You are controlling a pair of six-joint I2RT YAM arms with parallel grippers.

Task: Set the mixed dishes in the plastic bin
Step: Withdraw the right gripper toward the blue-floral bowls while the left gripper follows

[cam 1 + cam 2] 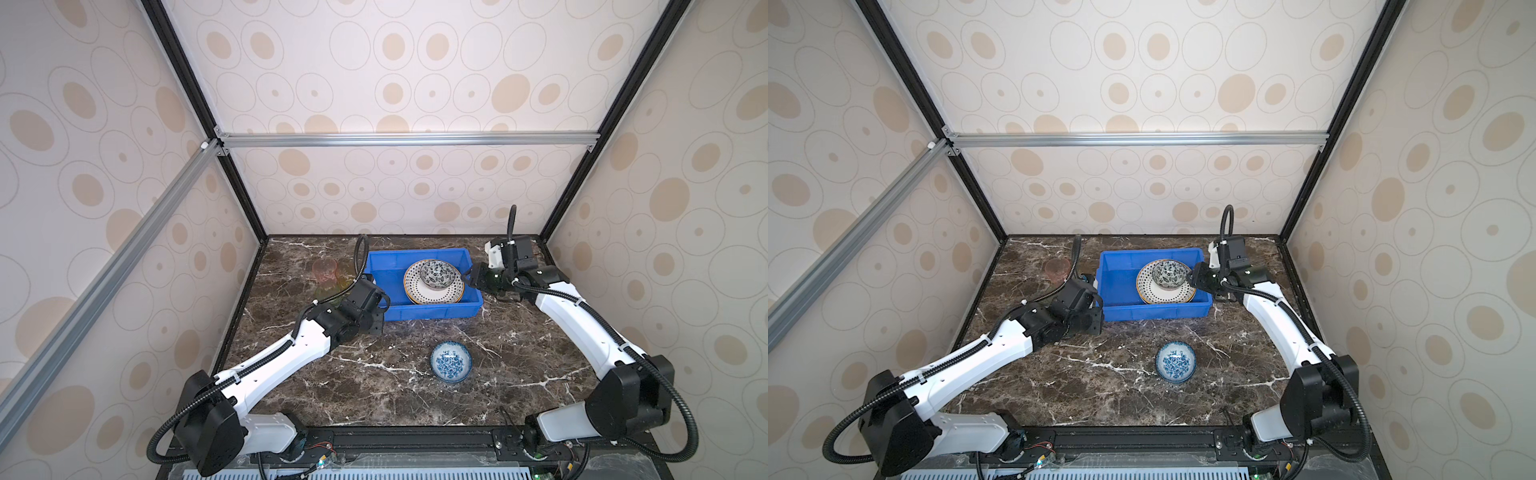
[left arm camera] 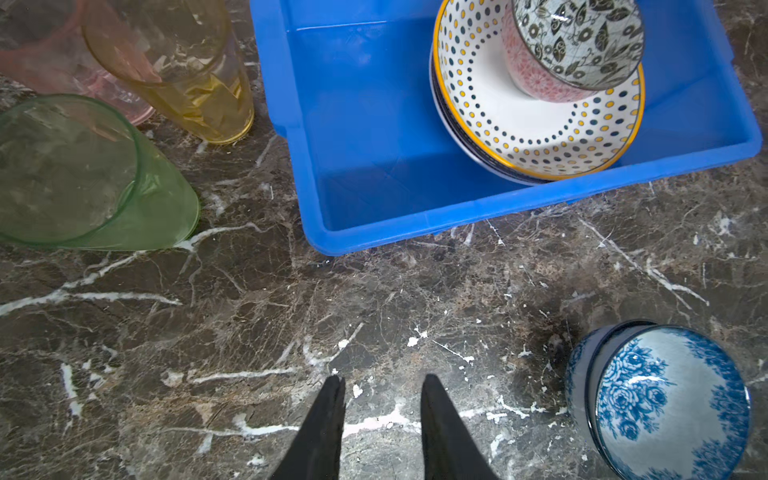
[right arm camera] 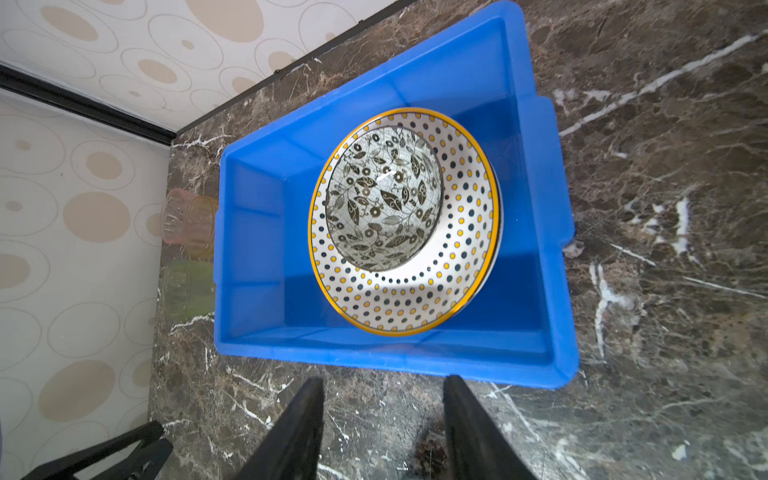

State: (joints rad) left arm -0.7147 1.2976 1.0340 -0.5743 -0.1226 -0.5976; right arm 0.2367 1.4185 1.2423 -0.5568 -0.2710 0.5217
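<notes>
Only my left wrist view clearly shows pink tumbler (image 2: 37, 58), amber tumbler (image 2: 183, 70) and green tumbler (image 2: 75, 174) beside the blue bin (image 1: 432, 311) (image 1: 1154, 311), mid-frame in both top views, holding dotted plate (image 2: 519, 133) and floral bowl (image 2: 582, 37); blue-white bowl (image 1: 451, 361) on open marble (image 1: 353, 399) below it, left gripper (image 2: 383, 384) and right gripper (image 3: 384, 382) spread, empty.

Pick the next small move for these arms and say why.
Probably swing the left gripper toward the blue-and-white floral ceramic bowl and line its jaws up on the rim. That bowl sits outside the bright blue rectangular plastic bin, and the left gripper is open and empty. The right gripper, also open and empty, is at the bin's right side.
</notes>
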